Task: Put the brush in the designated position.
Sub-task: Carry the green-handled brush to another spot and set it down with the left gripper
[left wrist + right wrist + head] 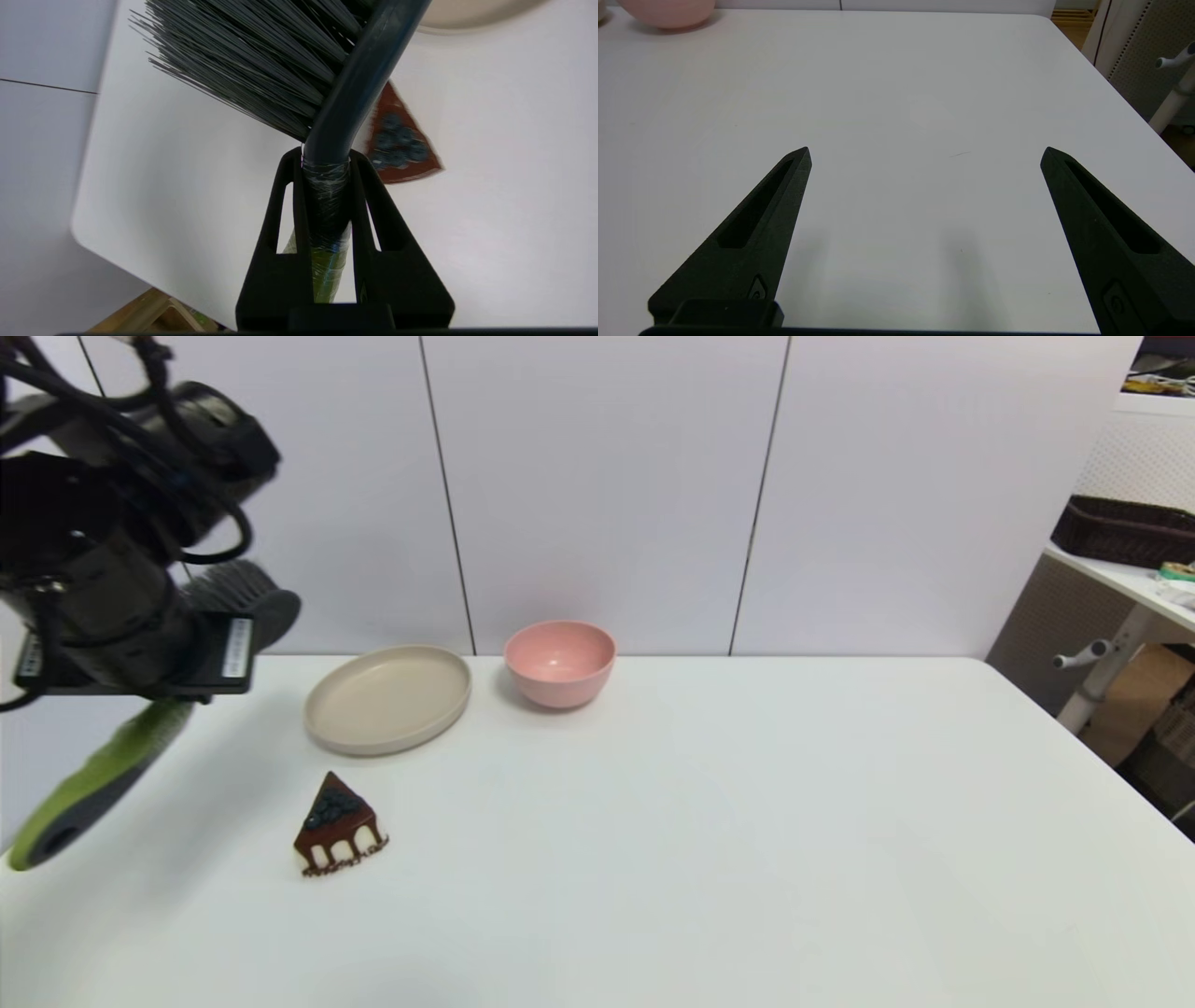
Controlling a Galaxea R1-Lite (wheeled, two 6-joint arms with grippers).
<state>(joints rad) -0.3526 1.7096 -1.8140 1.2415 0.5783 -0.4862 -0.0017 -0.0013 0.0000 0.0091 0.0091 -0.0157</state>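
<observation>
Lime-green handle end of the brush (93, 784) hangs nearest, high over the tabletop's (709, 821) left edge. Left fingers (327, 158) clamp its neck; long axis slants from near-left up to far-right. Right fingers (924, 151) spread wide, idle, empty.

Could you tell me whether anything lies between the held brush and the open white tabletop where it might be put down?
The left gripper holds the brush in the air at the table's left side. The cake slice and beige plate lie nearby; bare table lies around them.
</observation>
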